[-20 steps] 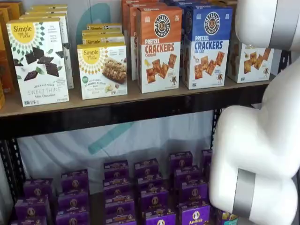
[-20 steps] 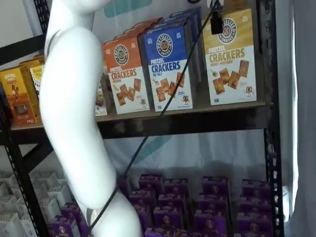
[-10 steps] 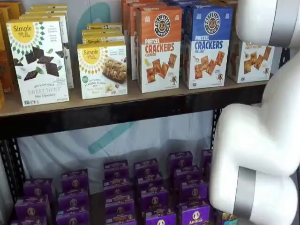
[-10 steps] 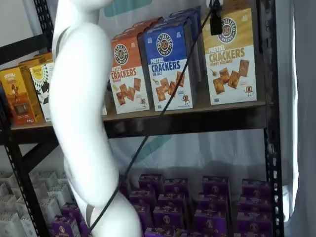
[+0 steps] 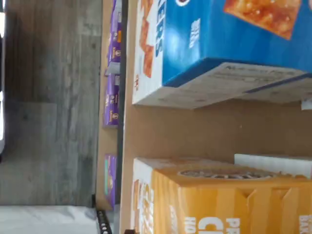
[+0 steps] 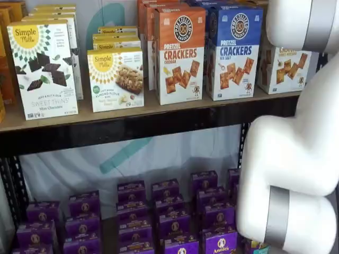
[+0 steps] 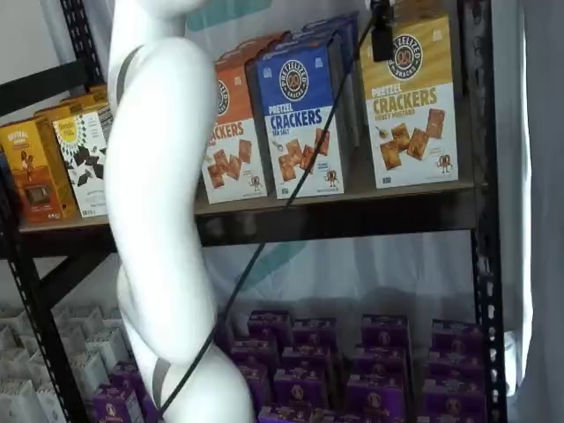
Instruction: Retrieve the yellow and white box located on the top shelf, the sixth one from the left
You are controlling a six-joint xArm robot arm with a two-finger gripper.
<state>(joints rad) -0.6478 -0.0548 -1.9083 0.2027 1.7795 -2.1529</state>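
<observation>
The yellow box [image 7: 411, 101] stands upright at the right end of the top shelf [image 7: 352, 216], just beside the blue box [image 7: 300, 119], with a gap between them. One black finger [image 7: 382, 35] hangs before its yellow band; contact cannot be told. The gripper [image 7: 382, 40] shows only that finger, yet it stands spread wide, holding nothing.

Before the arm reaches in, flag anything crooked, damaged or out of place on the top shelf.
Nothing stands out. The yellow and white box stands upright at the right end of the top shelf, beside the blue box and orange box; all face forward, undamaged as far as can be seen.
</observation>
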